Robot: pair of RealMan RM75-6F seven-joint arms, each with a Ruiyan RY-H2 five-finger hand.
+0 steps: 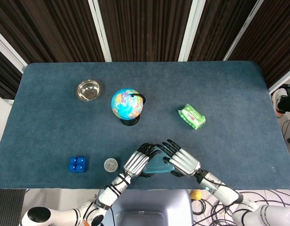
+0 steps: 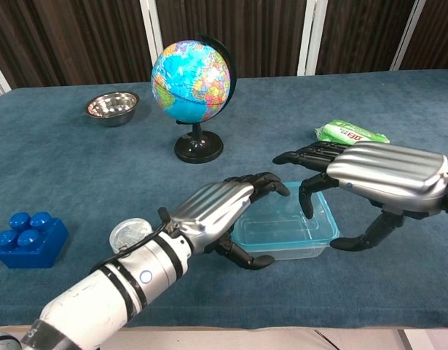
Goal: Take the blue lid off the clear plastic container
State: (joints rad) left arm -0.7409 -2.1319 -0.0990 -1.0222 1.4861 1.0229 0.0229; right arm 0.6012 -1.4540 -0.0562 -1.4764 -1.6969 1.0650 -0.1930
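Observation:
The clear plastic container with its pale blue lid sits near the table's front edge. My left hand holds its left end, fingers arched over the lid and thumb against the front wall. My right hand hovers over the right end with its fingers apart. One fingertip hangs just above the lid's far edge, and the thumb reaches down beside the right corner. In the head view both hands, left hand and right hand, cover most of the container. I cannot tell whether the lid is lifted.
A globe stands behind the container. A steel bowl is at the far left and a green packet at the far right. A blue brick and a small round clear cap lie to the left.

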